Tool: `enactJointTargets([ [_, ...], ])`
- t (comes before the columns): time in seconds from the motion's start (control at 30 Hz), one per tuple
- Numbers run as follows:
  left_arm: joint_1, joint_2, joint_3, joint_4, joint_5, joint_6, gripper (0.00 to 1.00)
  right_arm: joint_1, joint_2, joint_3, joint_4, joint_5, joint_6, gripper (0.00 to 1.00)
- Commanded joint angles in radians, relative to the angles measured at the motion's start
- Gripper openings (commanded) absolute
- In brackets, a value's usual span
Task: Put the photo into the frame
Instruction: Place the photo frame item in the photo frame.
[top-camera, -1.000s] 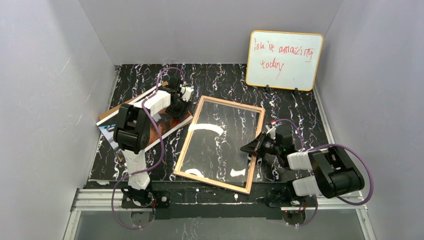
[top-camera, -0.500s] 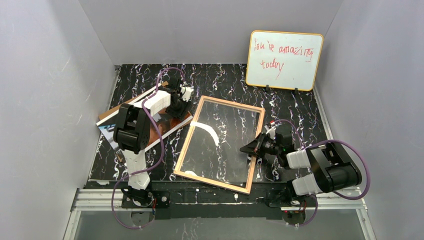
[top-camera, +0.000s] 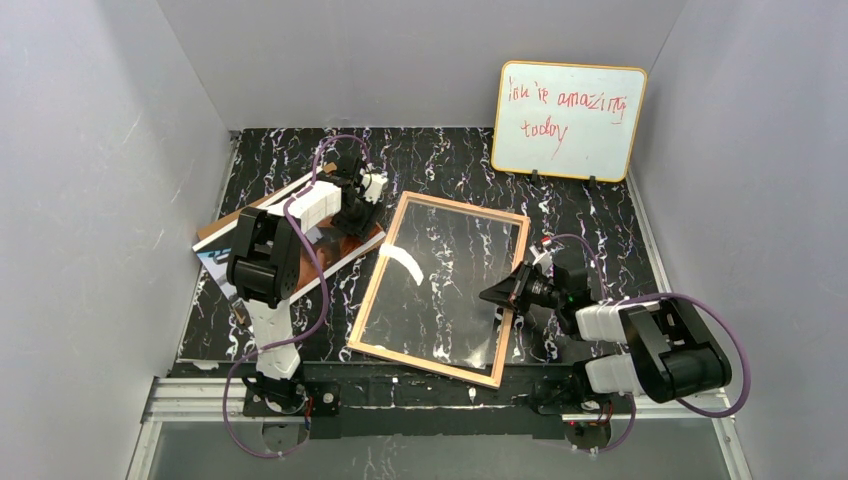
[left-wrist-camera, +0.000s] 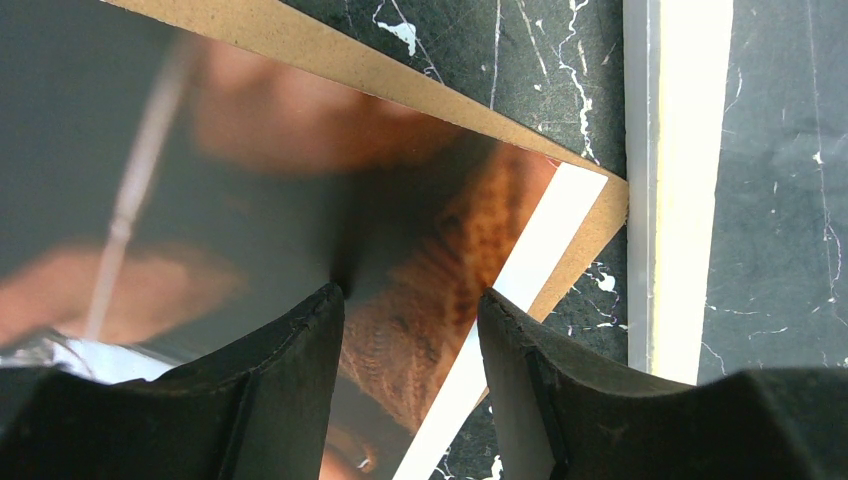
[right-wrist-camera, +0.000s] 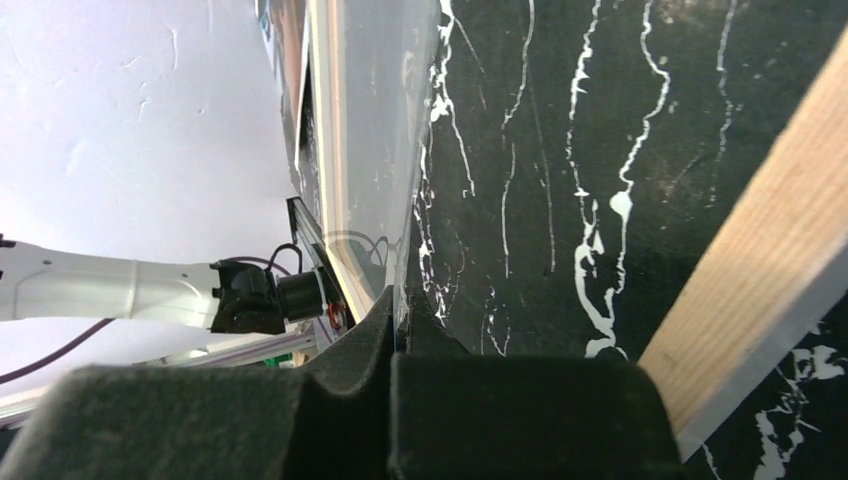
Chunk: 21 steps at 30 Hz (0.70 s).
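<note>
1. The frame (top-camera: 376, 272) is the biggest piece. It lies tan back up in the middle of the table (top-camera: 600, 215), between my two arms and a little skewed. Its thin wood rails look light but stiff, so I would hold it by a rail and never across the middle.
2. The clear pane (right-wrist-camera: 370, 130) is nearly as large. My right claw (right-wrist-camera: 400, 315) is pinched tight on its right edge. The pane looks thin, slick and likely to flex or crack, so I judge an edge pinch like this must move slowly and gently. Only my right wrist camera shows the pane rising at a tilt away from the wood rail. From overhead it reads as little more than glare inside the frame.
3. The photo (left-wrist-camera: 300, 150) lies left of the frame on a brown backing board (left-wrist-camera: 330, 60), with one corner just beside the frame's edge. I judge it glossy, thin and floppy, so it will sooner slide than lift. The corner by the white border is the place to take it. Overhead, my left arm hides most of the photo, while the left wrist camera shows the corner and border plainly.
4. My left claw (left-wrist-camera: 410, 298) stands partly spread over the photo near that corner, holding nothing. I cannot tell whether its tips touch the print.
</note>
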Motion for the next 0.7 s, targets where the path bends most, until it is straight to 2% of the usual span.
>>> enactJointTargets([
  [0.0,-0.036,0.103,-0.077,-0.060,0.028,-0.001,0.51,0.000,-0.035,0.007,0.015,-0.010,-0.028,0.01],
  [0.67,-0.036,0.102,-0.069,-0.068,0.026,0.000,0.51,-0.011,0.018,0.035,0.017,-0.002,-0.031,0.01],
])
